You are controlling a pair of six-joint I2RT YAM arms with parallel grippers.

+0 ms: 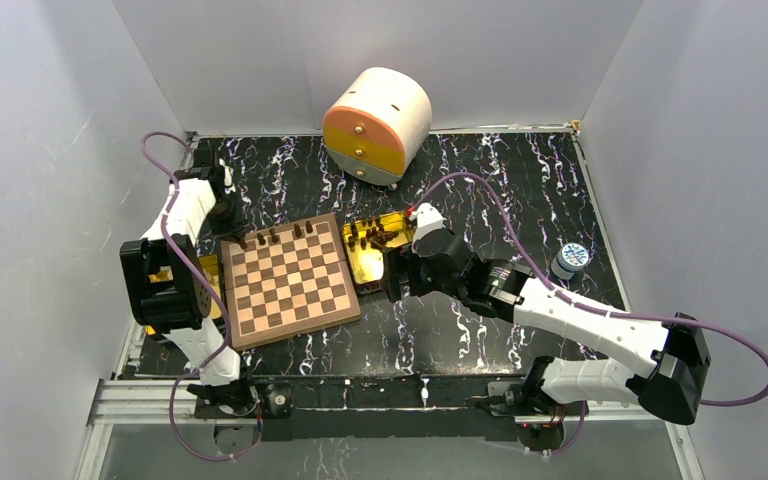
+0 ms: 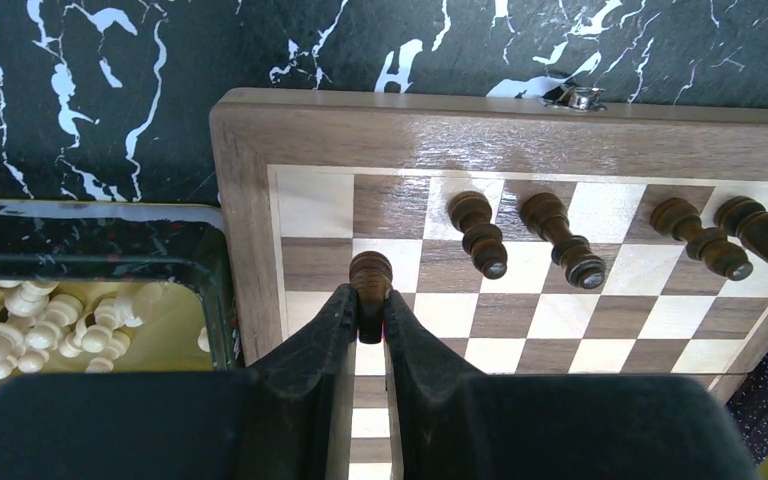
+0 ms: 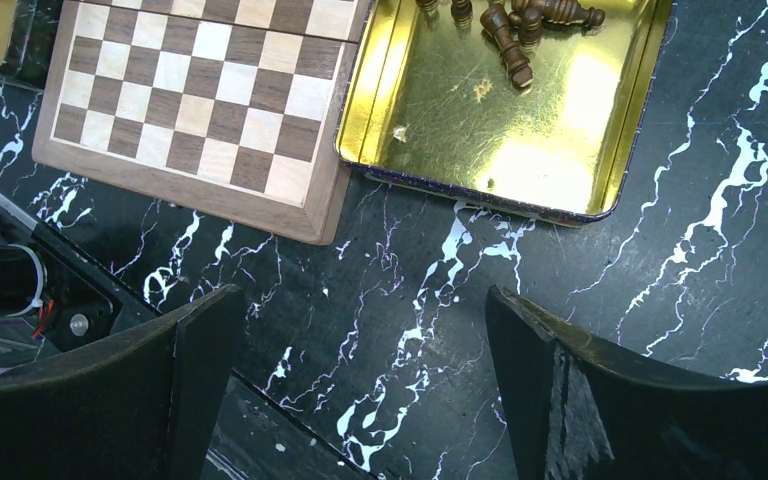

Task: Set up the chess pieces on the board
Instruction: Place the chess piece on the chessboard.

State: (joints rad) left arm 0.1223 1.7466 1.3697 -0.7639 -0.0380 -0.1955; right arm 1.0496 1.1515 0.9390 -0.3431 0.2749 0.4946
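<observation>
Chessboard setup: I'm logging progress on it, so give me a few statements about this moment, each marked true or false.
1. The left gripper is shut on a dark chess piece. True.
2. The right gripper holds a piece. False: it is open and empty, over the black marbled table.
3. The gold tin holds only white pieces. False: the pieces in it are dark.
4. White pieces lie off the board, beside it. True.
5. The board is fully set up. False: only a few dark pieces are on it, near one edge.
</observation>
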